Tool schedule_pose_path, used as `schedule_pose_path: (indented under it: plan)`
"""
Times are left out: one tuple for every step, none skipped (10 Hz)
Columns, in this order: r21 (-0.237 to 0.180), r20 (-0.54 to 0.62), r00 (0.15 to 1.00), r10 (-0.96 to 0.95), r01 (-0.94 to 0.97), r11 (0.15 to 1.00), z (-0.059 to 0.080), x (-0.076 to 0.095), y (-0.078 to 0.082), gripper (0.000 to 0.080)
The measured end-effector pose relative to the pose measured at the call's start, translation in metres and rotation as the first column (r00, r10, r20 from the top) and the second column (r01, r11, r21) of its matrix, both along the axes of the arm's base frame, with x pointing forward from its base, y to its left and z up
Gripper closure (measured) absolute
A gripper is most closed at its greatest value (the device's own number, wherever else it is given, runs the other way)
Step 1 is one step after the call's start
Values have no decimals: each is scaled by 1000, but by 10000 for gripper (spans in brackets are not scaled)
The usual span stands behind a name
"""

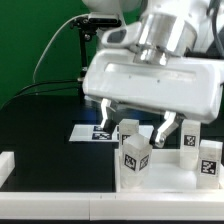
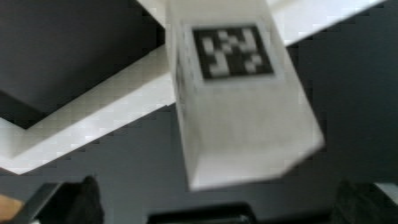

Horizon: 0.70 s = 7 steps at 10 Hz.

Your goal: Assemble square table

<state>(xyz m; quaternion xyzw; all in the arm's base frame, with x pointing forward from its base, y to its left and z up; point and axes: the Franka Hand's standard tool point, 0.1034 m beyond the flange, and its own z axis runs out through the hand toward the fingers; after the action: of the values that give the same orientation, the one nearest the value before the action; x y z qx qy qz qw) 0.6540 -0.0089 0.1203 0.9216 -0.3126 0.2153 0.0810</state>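
Observation:
My gripper (image 1: 135,122) hangs low over the white square table top (image 1: 170,181), jaws spread wide. One white tagged leg (image 1: 128,129) stands between the fingers, not touched that I can see. A second leg (image 1: 133,160) stands in front of it. Two more legs (image 1: 190,140) (image 1: 210,160) stand at the exterior view's right. In the wrist view the leg (image 2: 237,90) with its black-and-white tag fills the middle. Its near end reaches between the two dark fingertips (image 2: 71,200) of the gripper (image 2: 217,198), with a gap on each side.
The marker board (image 1: 92,132) lies on the black table behind the gripper. A plain white bar (image 1: 8,165) sits at the exterior view's left edge. A white angled edge (image 2: 80,130) crosses the wrist view beside the leg. A green backdrop stands behind.

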Motion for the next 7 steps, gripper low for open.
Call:
schedule_pose_path:
  plan:
    - [47,-57,998,-5,8,999,8,3,-5,151]
    - [87,-103,995,-4,13,996,13,6,-12,151]
    - [135,-177,984,-18,42,990,12,1,-14,151]
    - [164,-225,974,-25,64,984,14,1,-16,151]
    - [170,-232,972,-33,74,983,16,2,-22,151]
    - [169,-232,972,-40,81,982,16,2,-24,151]
    - [184,-230,972,-52,96,978,14,1,-23,151]
